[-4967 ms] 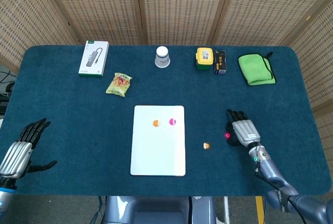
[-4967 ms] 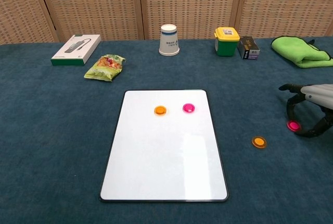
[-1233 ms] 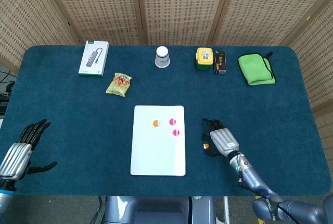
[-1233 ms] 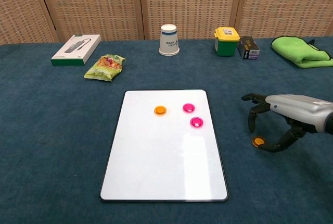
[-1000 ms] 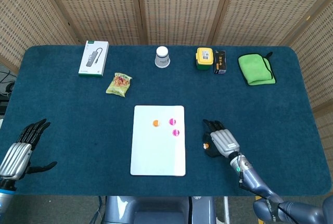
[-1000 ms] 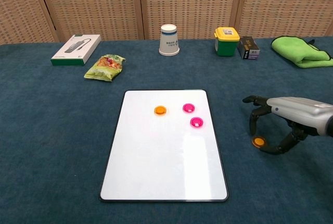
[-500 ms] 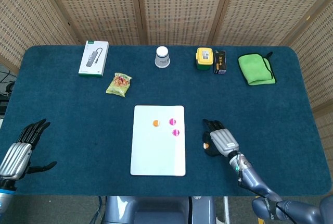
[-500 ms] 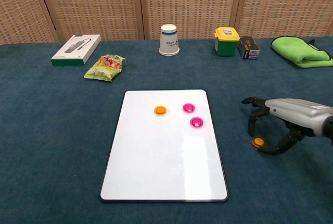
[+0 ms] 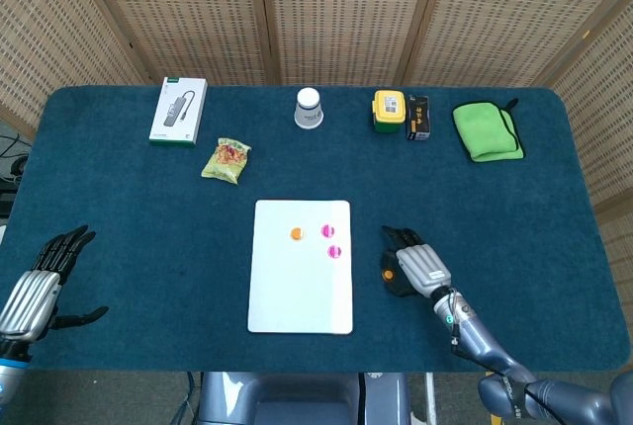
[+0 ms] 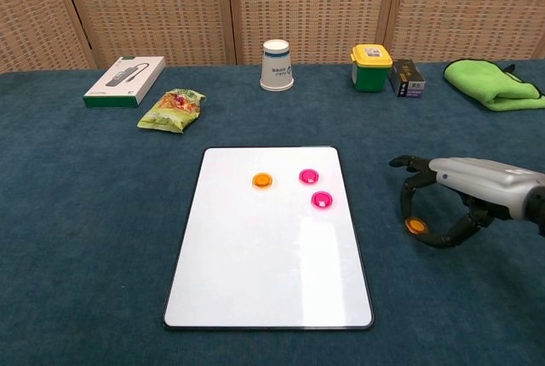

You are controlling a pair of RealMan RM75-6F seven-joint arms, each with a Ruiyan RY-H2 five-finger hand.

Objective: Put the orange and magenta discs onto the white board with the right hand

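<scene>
Pinching a small orange disc [image 10: 415, 226] between thumb and a fingertip, the right hand [image 10: 464, 187] sits just off the right edge of the white board [image 10: 255, 272], low over the blue tablecloth [image 10: 85, 213], with its other fingers [image 10: 404, 162] curved forward above the disc. From the head camera the same hand [image 9: 415, 265] appears palm-down, the disc [image 9: 389, 272] showing at its left side, close to the board [image 9: 297, 297] but not over it. On the board lie 3 discs: 1 orange disc [image 10: 262, 180] and 2 magenta discs [image 10: 308, 176] [image 10: 320, 200] near the upper half. The left hand [image 9: 35, 287] rests at the near left corner of the table, holding nothing, fingers spread. Along the far edge stand a white box [image 10: 124, 80], a snack packet [image 10: 173, 110], a paper cup [image 10: 277, 65], a yellow-lidded container [image 10: 371, 68], a small black box [image 10: 406, 77] and a green cloth [image 10: 494, 84].
</scene>
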